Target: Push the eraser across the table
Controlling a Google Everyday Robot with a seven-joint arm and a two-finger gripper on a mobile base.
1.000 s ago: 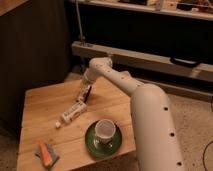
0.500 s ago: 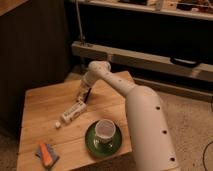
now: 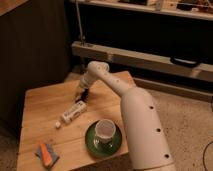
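My gripper (image 3: 81,94) is down at the top of the table (image 3: 45,102), near its far middle, at the end of the white arm that reaches in from the lower right. It is shut, with nothing seen held in it. The eraser does not show apart from the dark gripper tip; it is hidden there or too small to make out. Just in front of the gripper, a white tube (image 3: 73,112) lies slanted on the planks.
A green plate (image 3: 90,141) with a white cup (image 3: 105,129) on it sits at the table's near right, under the arm. An orange-and-grey-blue flat item (image 3: 46,154) lies near the front left corner. Dark shelving and a metal rail (image 3: 150,60) stand behind the table.
The gripper has come down a little towards the tabletop, and the arm has swung with it. The tube, plate and flat item have not moved.
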